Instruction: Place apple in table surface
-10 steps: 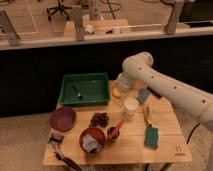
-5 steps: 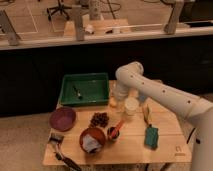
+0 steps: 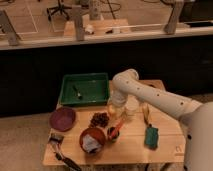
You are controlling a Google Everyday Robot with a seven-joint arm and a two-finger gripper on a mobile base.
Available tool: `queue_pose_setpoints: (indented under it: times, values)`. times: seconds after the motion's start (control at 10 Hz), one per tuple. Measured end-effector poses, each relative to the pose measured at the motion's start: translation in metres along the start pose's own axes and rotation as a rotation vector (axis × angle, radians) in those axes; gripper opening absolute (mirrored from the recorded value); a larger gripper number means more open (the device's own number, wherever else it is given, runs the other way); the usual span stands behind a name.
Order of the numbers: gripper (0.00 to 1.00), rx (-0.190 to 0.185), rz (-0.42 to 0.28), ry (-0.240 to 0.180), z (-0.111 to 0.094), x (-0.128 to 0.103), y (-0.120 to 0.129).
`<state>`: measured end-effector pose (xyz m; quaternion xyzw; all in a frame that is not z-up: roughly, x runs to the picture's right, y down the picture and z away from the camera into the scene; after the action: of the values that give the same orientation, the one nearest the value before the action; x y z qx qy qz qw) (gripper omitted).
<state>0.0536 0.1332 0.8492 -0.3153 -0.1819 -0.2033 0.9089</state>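
My gripper hangs from the white arm's wrist, low over the table surface, a pale wooden plank top. It sits between the dark grape cluster and the white cup. A small pale yellow-orange round shape, seemingly the apple, shows right at the gripper's tip, just above or on the wood. The gripper is holding it. The arm reaches in from the lower right and bends at an elbow above the tray's right edge.
A green tray holding a small dark item stands at the back left. A purple plate, a red bowl, a small cup with an orange-red tool, an elongated yellow fruit, a green sponge and a dark brush crowd the top.
The arm has swung left and down. The gripper has dropped from higher up near the white cup to low over the table between the grapes and the cup.
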Motion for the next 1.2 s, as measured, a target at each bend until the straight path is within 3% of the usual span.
queue_pose_setpoints:
  times: [0.5, 0.6, 0.9, 1.2]
  values:
    - [0.49, -0.039, 0.034, -0.018, 0.034, 0.011, 0.016]
    - [0.53, -0.043, 0.048, -0.019, 0.038, 0.015, 0.019]
    - [0.78, -0.043, 0.076, -0.024, 0.042, 0.021, 0.023]
    - [0.8, -0.039, 0.084, -0.023, 0.043, 0.022, 0.023]
